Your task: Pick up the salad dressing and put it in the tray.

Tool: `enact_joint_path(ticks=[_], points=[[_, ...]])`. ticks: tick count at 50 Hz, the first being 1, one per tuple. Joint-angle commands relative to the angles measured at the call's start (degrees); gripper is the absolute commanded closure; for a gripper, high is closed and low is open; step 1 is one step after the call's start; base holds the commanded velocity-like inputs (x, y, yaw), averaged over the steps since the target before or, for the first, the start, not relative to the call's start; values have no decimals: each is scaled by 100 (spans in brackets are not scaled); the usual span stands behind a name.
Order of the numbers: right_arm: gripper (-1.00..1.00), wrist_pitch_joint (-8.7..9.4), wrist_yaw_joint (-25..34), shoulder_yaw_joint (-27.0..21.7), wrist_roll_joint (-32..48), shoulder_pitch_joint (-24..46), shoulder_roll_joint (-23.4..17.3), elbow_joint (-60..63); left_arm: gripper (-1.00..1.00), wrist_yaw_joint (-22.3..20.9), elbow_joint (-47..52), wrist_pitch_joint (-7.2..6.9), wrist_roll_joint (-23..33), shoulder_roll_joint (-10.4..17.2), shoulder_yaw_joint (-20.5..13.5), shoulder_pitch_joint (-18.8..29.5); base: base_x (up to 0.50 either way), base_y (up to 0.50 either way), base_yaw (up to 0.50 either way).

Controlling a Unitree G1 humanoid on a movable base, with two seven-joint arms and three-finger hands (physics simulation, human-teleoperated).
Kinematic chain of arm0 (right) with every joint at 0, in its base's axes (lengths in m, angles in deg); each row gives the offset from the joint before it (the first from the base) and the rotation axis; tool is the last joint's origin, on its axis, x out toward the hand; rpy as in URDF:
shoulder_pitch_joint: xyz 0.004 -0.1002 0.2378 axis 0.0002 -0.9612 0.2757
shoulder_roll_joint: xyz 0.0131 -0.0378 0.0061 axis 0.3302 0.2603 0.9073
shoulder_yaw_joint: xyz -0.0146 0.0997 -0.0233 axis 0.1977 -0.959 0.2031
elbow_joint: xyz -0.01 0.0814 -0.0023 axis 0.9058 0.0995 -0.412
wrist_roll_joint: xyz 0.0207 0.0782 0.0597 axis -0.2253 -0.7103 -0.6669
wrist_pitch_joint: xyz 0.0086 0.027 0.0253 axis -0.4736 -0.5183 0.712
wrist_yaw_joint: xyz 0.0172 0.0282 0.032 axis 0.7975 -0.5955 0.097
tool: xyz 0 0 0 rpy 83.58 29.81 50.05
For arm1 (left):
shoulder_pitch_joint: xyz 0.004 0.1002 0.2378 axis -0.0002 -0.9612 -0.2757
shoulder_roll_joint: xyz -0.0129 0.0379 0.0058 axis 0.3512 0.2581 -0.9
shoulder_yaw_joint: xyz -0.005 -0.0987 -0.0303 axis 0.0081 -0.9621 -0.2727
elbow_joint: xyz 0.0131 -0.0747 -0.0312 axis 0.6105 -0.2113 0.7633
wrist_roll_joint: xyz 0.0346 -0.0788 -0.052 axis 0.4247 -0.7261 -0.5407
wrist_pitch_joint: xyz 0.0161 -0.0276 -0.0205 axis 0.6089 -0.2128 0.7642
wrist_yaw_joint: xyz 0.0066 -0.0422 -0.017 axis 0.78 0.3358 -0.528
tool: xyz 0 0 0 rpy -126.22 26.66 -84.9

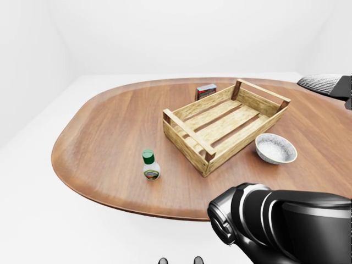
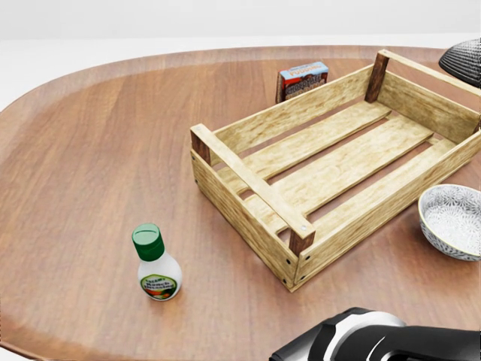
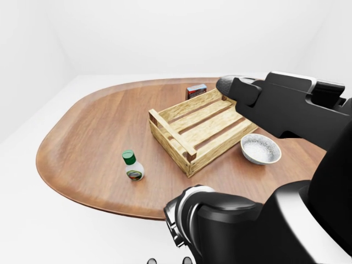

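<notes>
The dressing bottle (image 2: 155, 265) stands on the table (image 2: 90, 150) left of the empty crate (image 2: 331, 162); neither hand's grip can be told.

White salad dressing (image 2: 157, 266), green cap; pale wooden tray (image 2: 331, 162); blue-patterned bowl (image 2: 453, 221).

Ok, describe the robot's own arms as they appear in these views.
The arm along the bottom of the left-eye view is glossy black with rounded, jointed segments and a silver-grey ring at its end cap. In the right-eye view a second limb is blocky matte black with a grey strip on top and a dark textured tip. No cables or markings show, but a fingertip is visible.
</notes>
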Motion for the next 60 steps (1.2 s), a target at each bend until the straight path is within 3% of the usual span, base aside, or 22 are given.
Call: enact_joint_path(ticks=[1,44,47,48,50,60], points=[[-100,0,0,258,5,-7,-30,15,-100,-44,23,0,52,-40,21,0,50,0,0],[-100,0,0,700,6,-344,-40,15,-100,-127,49,0,212,-160,155,40,49,-12,0],[-100,0,0,695,6,-355,-124,15,-100,-108,59,0,181,-149,137,37,49,-9,0],[-100,0,0,669,4,-544,-389,15,-100,-114,35,0,205,-144,169,40,0,0,0],[-100,0,0,746,-5,-607,-506,15,-100,-115,36,0,204,-144,168,44,0,0,0],[-100,0,0,772,6,-613,-583,15,-100,-130,37,0,214,-161,154,38,0,0,0]])
